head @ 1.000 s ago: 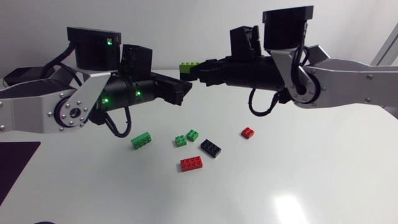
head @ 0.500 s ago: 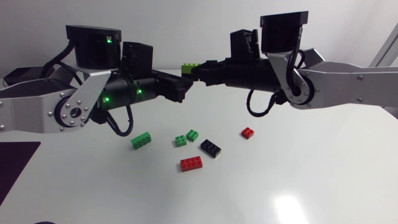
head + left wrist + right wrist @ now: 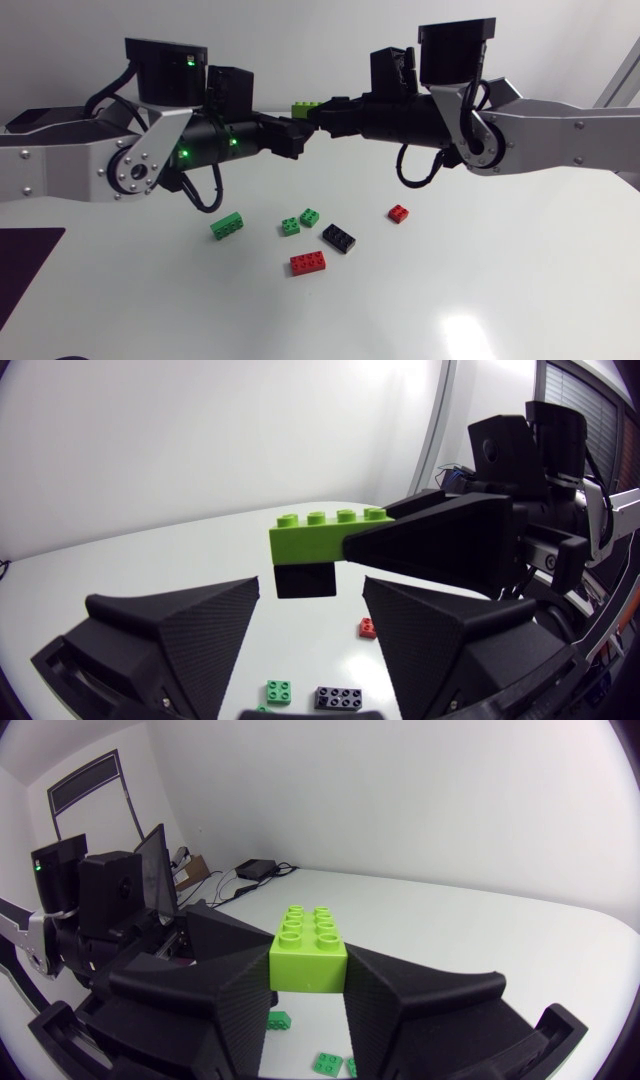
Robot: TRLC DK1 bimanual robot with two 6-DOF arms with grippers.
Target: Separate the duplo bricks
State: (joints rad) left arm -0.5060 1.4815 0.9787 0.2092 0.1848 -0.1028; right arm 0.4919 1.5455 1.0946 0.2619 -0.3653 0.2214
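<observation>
My right gripper [image 3: 318, 113] is shut on a lime brick [image 3: 305, 107], held high above the table; the right wrist view shows the lime brick [image 3: 310, 955] clamped between both fingers. A black brick [image 3: 303, 580] is stuck under the lime brick [image 3: 325, 530]. My left gripper [image 3: 297, 134] faces it from the left, open. In the left wrist view the black brick sits just ahead of the gap, clear of both fingers [image 3: 190, 630]. Loose on the table below lie a green brick [image 3: 228, 226], two small green bricks [image 3: 290, 227], a black brick [image 3: 339, 238], a red brick [image 3: 308, 263] and a small red brick [image 3: 398, 213].
A dark mat [image 3: 25, 270] covers the table's front left corner. Both arms hang over the middle of the table, above the loose bricks.
My left gripper has moved to the right, closer to the held stack, and its fingers have narrowed. The right gripper stayed put, still holding the lime brick.
</observation>
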